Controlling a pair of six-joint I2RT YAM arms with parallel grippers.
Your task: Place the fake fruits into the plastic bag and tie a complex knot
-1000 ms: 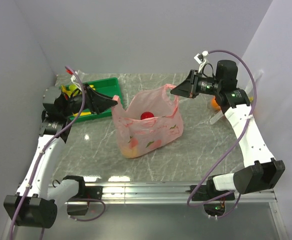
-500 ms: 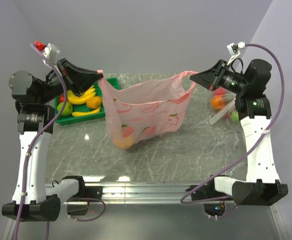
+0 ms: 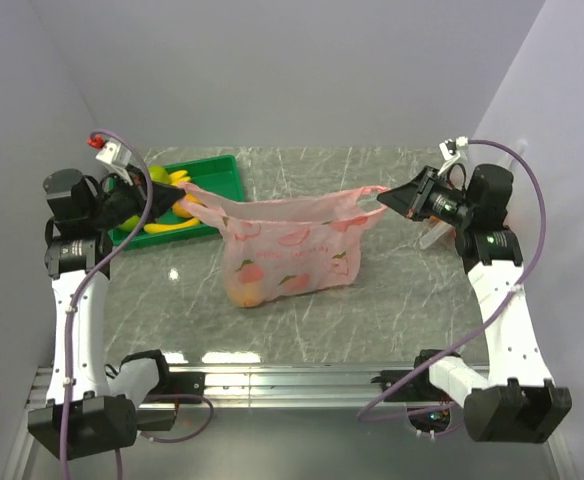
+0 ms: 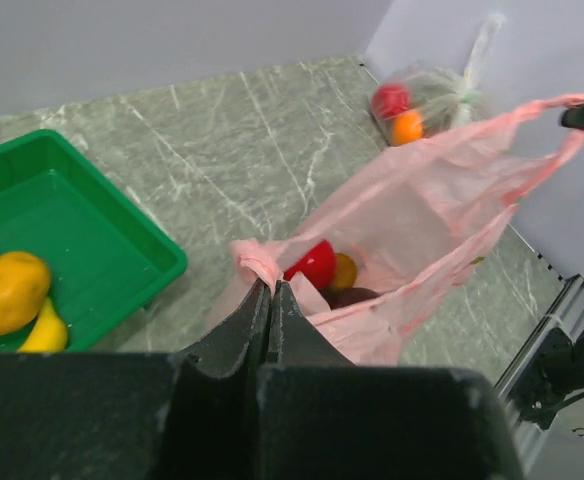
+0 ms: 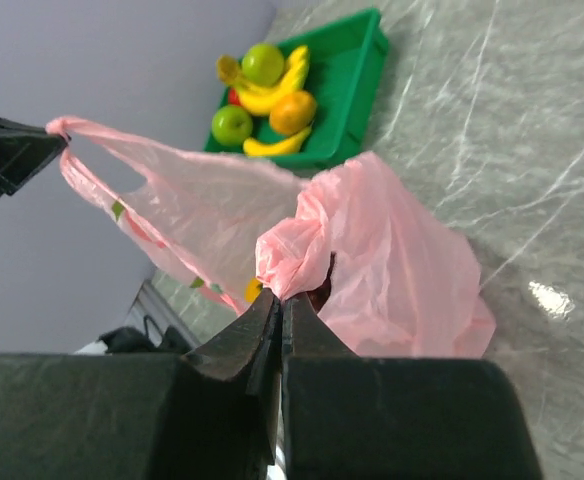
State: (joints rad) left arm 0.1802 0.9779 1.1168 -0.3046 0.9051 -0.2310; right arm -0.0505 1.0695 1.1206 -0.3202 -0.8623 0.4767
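Observation:
The pink plastic bag [image 3: 287, 255] hangs stretched between my two grippers over the middle of the table. My left gripper [image 3: 184, 193] is shut on its left handle [image 4: 255, 262]. My right gripper [image 3: 382, 199] is shut on its right handle [image 5: 297, 255]. Inside the bag a red fruit [image 4: 312, 264], a yellow-orange fruit [image 4: 343, 270] and a dark one show in the left wrist view. A yellow fruit [image 3: 247, 293] shows through the bag's bottom. More fake fruits, bananas [image 5: 272, 95], green ones [image 5: 232, 125] and an orange one [image 5: 292, 112], lie in the green tray [image 3: 217, 175]. No knot shows.
The green tray [image 4: 82, 250] stands at the back left, close behind my left gripper. A clear bag [image 4: 427, 100] holding a red and an orange fruit lies at the back right by the wall, behind my right gripper. Walls close in on the left, right and back.
Both grippers have come down and apart with the handles. The bag has gone from hanging slack between the grippers to lifted high, and now hangs lower, pulled taut.

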